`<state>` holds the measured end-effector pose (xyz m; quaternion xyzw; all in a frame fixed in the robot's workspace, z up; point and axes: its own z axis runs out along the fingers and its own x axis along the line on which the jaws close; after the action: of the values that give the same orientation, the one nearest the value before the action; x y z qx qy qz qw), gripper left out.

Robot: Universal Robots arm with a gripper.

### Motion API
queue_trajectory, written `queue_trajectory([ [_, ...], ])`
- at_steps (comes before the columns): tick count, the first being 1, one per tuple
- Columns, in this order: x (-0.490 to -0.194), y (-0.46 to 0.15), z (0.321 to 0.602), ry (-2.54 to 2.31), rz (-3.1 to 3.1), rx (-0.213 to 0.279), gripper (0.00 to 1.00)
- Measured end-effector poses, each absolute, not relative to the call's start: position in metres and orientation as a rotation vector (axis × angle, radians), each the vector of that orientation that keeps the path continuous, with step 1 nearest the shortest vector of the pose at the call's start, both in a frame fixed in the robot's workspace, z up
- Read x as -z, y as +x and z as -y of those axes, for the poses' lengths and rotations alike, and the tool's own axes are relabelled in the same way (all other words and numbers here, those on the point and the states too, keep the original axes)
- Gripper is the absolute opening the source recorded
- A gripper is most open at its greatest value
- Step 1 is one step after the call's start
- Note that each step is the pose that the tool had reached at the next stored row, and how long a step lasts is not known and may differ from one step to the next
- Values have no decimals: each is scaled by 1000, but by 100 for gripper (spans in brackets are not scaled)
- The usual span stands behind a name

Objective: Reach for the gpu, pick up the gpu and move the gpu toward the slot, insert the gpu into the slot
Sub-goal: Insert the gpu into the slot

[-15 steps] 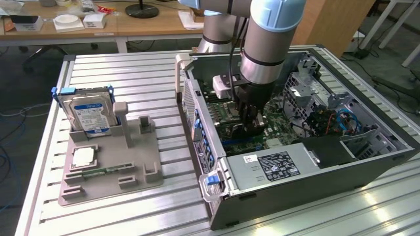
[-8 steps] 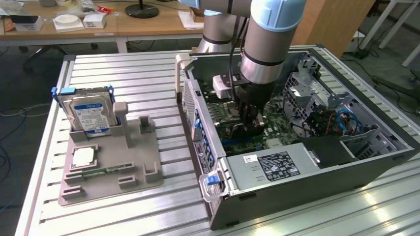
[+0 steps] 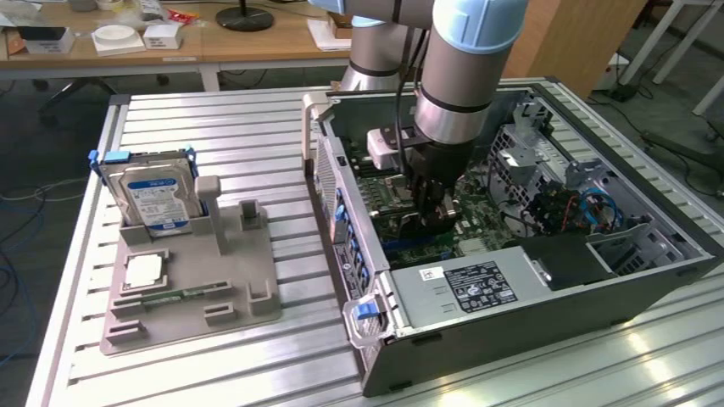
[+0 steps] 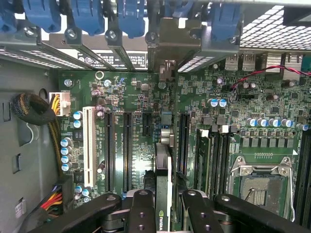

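The claw [image 4: 164, 206] is gripping the gpu [image 4: 163, 184] edge-on, holding it low inside the computer case [image 3: 543, 326] over the motherboard [image 4: 141, 97]; pickup looks done, seating apparently remaining.

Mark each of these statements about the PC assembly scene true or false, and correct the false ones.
1. The gripper holds the gpu edge-on above the motherboard. True.
2. The arm reaches down inside the open computer case. True.
3. The hard drive lies inside the case. False: it stands upright in the grey holder on the table, towards the exterior view's left.
4. The processor socket holds a chip with a fan on top. False: the socket is open and bare.
5. The gripper's jaws are spread wide with nothing between them. False: they are closed on the card.
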<state>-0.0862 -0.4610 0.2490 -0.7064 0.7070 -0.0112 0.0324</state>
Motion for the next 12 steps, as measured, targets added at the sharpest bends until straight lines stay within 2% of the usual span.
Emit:
queue_trajectory([
  [12,-249,-86,461,-2175,-2177,33,26],
])
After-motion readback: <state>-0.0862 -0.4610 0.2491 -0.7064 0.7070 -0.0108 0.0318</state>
